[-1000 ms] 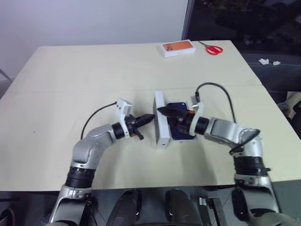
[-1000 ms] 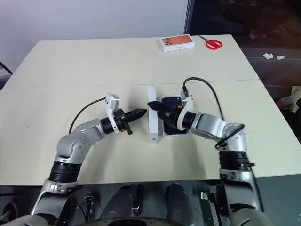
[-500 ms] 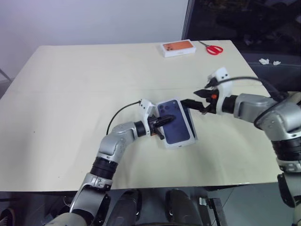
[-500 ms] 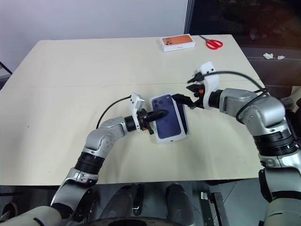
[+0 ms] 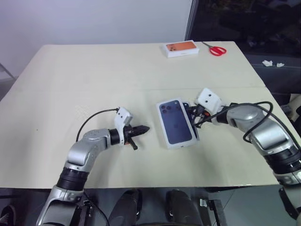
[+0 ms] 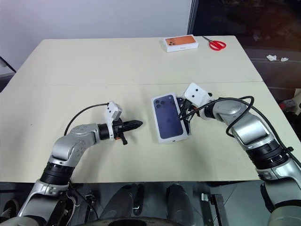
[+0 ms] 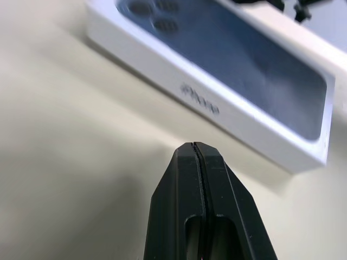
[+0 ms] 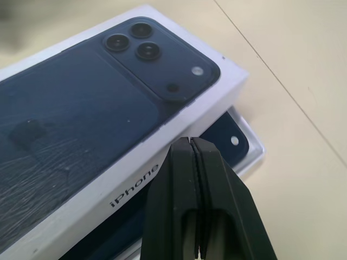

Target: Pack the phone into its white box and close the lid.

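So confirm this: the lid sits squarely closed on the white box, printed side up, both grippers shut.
Not squarely. The right wrist view shows the lid sitting askew, with the phone and white box sticking out beneath. Printed side up and both grippers shut are correct.

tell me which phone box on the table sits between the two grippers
The lid printed with a dark blue phone; the orange-topped box lies at the far edge beside the scissors.

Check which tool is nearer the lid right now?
Right. The right tool sits at the lid's right edge, fingers shut. The left tool is off to the lid's left, shut, with bare table between.
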Controlling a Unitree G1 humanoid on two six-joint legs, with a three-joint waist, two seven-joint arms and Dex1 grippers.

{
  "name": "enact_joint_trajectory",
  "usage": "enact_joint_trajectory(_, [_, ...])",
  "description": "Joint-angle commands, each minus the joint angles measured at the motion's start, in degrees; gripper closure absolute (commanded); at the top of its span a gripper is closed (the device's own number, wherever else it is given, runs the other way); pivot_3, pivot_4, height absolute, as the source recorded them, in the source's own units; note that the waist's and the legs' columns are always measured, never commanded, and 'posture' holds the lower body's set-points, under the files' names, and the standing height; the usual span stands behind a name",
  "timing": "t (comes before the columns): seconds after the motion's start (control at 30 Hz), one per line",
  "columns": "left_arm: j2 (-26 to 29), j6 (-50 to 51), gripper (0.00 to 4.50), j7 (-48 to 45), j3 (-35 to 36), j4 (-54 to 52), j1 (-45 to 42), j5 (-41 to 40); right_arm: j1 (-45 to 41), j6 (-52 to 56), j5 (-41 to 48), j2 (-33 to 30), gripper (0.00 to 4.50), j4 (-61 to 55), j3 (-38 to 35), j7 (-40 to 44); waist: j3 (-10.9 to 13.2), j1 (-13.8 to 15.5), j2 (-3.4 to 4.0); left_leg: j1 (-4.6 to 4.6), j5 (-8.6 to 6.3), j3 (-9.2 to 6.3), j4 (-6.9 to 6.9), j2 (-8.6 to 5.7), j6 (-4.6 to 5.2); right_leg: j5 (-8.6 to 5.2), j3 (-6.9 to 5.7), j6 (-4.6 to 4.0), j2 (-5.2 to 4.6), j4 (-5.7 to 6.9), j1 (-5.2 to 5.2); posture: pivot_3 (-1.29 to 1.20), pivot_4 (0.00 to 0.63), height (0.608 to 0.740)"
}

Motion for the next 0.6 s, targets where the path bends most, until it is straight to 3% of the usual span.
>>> enact_joint_trajectory(0.03, [-3.80,-3.10,4.50,-0.05,-2.87,3.72,-1.92,1.64,-0.62,-1.34,-2.96,1.04,4.45,-0.44,-0.42,1.81,0.00,0.26,-0.01,0.00,0.00,0.00,0.00,0.00,-0.01,0.00,0.00,0.00,0.00,-0.01,0.00,0.00,0.150,0.740])
enact_joint_trajectory(0.2, [-8.59,-5.17,4.50,-0.03,-4.57,8.59,-5.45,3.45,-1.03,-2.25,-7.10,1.32,4.45,0.21,-1.08,3.59,0.00,0.29,-0.01,0.00,0.02,-0.01,0.03,-0.02,-0.03,0.01,-0.04,0.00,-0.01,-0.02,0.05,0.00,0.150,0.740])
enact_joint_trajectory(0.6, [-12.34,-6.23,4.50,1.11,-2.39,12.01,-10.23,4.49,3.17,-4.67,-14.06,-0.02,4.45,1.15,-3.04,5.01,0.00,0.34,-0.01,0.00,0.07,-0.01,0.03,-0.02,-0.11,0.01,-0.04,0.00,0.00,-0.02,0.04,0.00,0.150,0.740])
